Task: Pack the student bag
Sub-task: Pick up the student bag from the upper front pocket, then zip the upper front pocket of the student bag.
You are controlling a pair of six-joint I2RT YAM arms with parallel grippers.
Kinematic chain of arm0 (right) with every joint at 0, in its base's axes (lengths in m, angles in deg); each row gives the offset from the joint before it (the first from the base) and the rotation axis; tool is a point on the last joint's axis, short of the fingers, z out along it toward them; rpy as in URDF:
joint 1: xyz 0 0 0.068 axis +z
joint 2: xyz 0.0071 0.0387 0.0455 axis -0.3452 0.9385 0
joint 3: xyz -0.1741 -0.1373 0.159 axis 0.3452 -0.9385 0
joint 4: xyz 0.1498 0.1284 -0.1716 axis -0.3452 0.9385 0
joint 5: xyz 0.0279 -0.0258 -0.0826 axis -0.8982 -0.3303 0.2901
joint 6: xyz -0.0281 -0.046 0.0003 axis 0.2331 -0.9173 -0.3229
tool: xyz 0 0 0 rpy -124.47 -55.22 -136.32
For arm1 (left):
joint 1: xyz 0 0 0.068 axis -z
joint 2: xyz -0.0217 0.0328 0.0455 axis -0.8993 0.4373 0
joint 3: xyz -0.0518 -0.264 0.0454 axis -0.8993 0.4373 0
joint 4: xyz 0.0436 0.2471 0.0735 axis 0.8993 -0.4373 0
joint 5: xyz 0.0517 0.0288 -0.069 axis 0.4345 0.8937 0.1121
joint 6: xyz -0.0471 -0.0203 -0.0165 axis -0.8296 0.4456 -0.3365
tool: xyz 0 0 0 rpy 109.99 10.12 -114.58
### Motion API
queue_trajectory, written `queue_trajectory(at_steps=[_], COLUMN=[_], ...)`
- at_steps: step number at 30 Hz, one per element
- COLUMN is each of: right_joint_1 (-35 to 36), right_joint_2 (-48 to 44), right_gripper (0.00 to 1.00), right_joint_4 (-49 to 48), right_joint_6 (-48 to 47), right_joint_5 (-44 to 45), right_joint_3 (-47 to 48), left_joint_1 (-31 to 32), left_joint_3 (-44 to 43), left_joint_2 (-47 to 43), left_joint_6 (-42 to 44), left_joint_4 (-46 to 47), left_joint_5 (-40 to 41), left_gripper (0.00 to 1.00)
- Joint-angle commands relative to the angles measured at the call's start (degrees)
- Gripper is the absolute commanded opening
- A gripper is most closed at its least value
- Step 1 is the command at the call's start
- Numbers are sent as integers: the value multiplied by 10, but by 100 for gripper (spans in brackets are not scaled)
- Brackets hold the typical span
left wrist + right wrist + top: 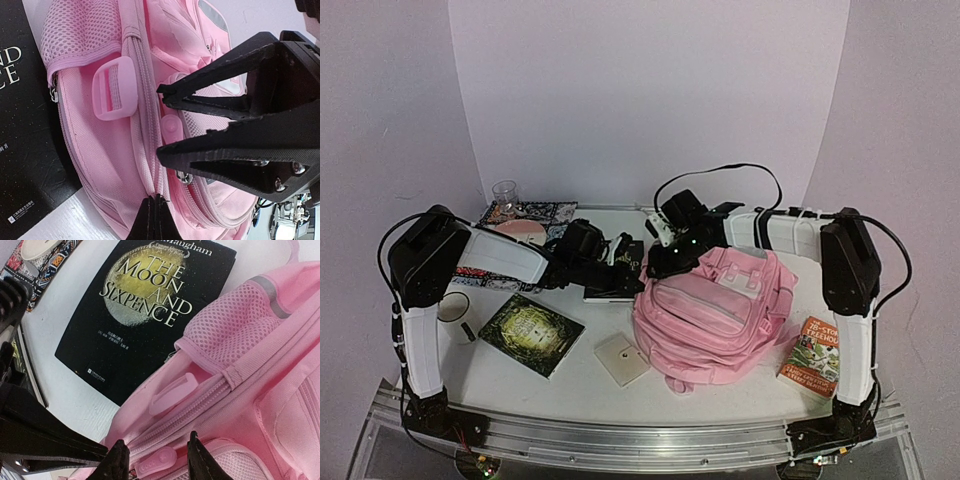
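Observation:
The student bag [715,315] is a pale-pink backpack lying at centre right, front pockets up. My left gripper [628,260] is at its upper left edge. In the left wrist view the left gripper [155,207] is shut, its tips pinched on the bag [100,165] at a zip seam. My right gripper [665,260] is open. In the right wrist view the right gripper [156,460] straddles a pink zip pull [155,462] without closing on it. The pull [171,129] also shows in the left wrist view, between the right gripper's fingers [225,70].
A black book, The Moon and Sixpence [145,305], lies just left of the bag. A green book [530,333], a white card [621,358] and a magnifying glass lie front left. An orange book [812,357] lies right of the bag. A glass [505,192] stands at the back.

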Motion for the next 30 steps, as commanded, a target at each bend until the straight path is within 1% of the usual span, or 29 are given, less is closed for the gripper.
queue_trajectory(at_steps=[1,3,8,11,13,14,22,30], right_joint_1=[4,6,12,13,14,15,35,68], right_joint_2=[25,26,22,11,0,-6,-40,-102], right_gripper=[38,35,22,12,2,0,0,0], right_joint_4=[59,59,62,62,62,62,59,29], right_joint_6=[-4,-5,-8,-9,-11,-13,-31,-55], right_joint_5=[-35,-42,-52,-49,-47,-47,-56,-52], right_joint_3=[13,14,15,12,9,9,-3,-85], left_joint_1=[2,2,2,2,2,2,0,-19], left_joint_3=[-17,-16,-18,-20,-20,-21,-29,-41], left_joint_2=[-14,-16,-18,-16,-14,-12,-7,-3], left_joint_6=[-9,-8,-8,-9,-10,-11,-22,-30], left_joint_4=[55,55,56,57,57,57,58,58], left_joint_5=[-9,-4,2,6,8,9,26,40], left_gripper=[0,0,0,0,0,0,0,0])
